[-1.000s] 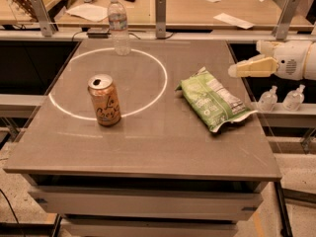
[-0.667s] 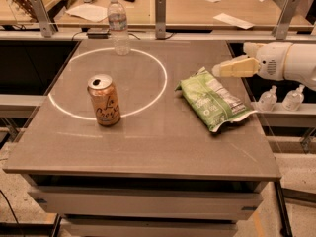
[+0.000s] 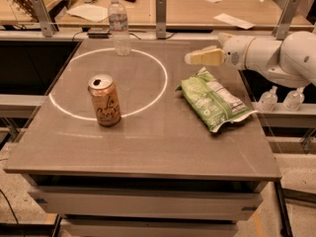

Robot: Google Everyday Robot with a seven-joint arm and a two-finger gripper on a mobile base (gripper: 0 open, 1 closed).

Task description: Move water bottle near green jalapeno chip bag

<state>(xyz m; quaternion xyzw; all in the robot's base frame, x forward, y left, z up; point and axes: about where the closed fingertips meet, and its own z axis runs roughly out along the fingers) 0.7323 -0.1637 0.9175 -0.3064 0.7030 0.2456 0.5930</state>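
Note:
The water bottle (image 3: pixel 120 26), clear with a white cap and pale label, stands upright at the table's far edge, left of centre. The green jalapeno chip bag (image 3: pixel 213 100) lies flat on the right side of the table. My gripper (image 3: pixel 192 58), tan-tipped on a white arm, reaches in from the right and hovers just above and beyond the bag's far end. It is well to the right of the bottle and holds nothing.
An orange-tan soda can (image 3: pixel 104 100) stands upright on the left half of the grey table (image 3: pixel 148 147), on the near edge of a white ring marked on the top. Two tiny clear bottles (image 3: pixel 269 98) sit off the table's right edge. A metal post (image 3: pixel 160 16) stands behind the table.
My arm has moved left from beyond the table's right edge to above the far end of the chip bag. The bottle, can and bag have not moved.

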